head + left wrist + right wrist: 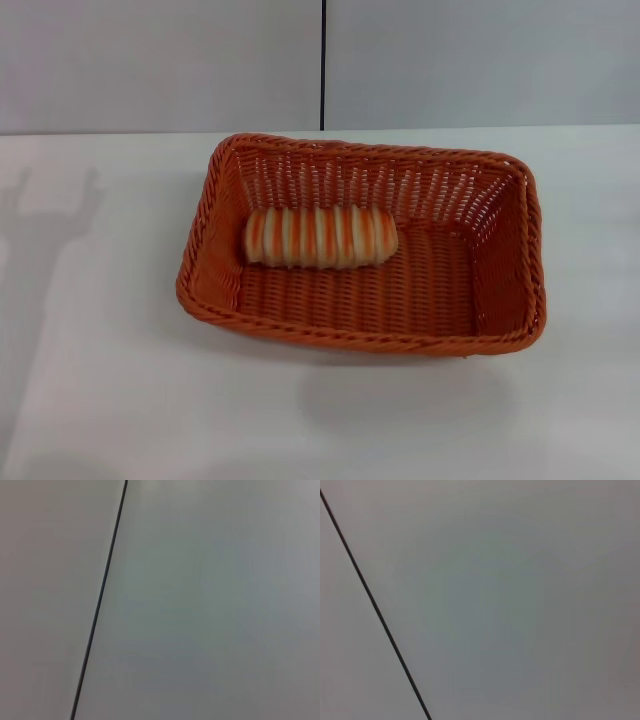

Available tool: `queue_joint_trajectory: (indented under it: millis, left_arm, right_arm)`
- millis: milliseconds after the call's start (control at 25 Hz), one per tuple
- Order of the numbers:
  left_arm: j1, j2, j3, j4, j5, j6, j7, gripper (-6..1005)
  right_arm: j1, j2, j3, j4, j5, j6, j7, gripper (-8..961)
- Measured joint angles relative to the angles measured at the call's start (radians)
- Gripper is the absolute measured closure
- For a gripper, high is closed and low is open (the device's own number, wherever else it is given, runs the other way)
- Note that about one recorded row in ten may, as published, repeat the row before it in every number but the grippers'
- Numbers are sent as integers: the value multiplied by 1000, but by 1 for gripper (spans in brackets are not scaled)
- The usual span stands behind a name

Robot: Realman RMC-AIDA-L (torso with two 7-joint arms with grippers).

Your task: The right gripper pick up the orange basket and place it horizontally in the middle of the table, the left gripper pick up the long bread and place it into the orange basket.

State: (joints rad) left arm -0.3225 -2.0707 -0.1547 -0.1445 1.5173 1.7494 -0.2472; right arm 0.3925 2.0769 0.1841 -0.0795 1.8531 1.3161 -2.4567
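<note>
Left arm's jaws are standing open. Jaws of the right arm are sitting out of every view, so I cannot tell how wide they are standing. Right gripper is not appearing in the head view, and both wrist views are showing only a plain grey wall panel (210, 605) with a dark seam (100, 600) crossing it.

Tabletop (100, 400) is filling the lower frame. Orange basket (500, 345) is lying long side across, centre of frame. Long bread (320, 237) is lying inside it, left of centre, close to the far wall, parallel to the long side.

Judging from this layout, both placements are looking done.

Risks from here look small:
- An arm coming back down blind could be clipping the braided rim and skewing the basket off horizontal.
- A knock to the basket could be rolling the bread.

Arm pose: wrist cameras are pointing at the wall, so I judge both arms are parked raised, clear of the work.
</note>
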Motion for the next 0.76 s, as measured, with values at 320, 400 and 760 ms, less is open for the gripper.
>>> queue_joint_trajectory:
  millis: [320, 400, 760]
  left_arm:
    - [11, 0, 2, -18, -1, 2, 0, 138]
    - [13, 0, 1, -23, -1, 2, -1, 138]
    - [21, 0, 4, -31, 0, 16, -1, 138]
  right_arm:
    - [-21, -1, -10, -1, -7, 15, 3, 489]
    - [-29, -1, -11, 1, -8, 27, 4, 489]
    - [-43, -1, -12, 14, -12, 40, 8, 489]
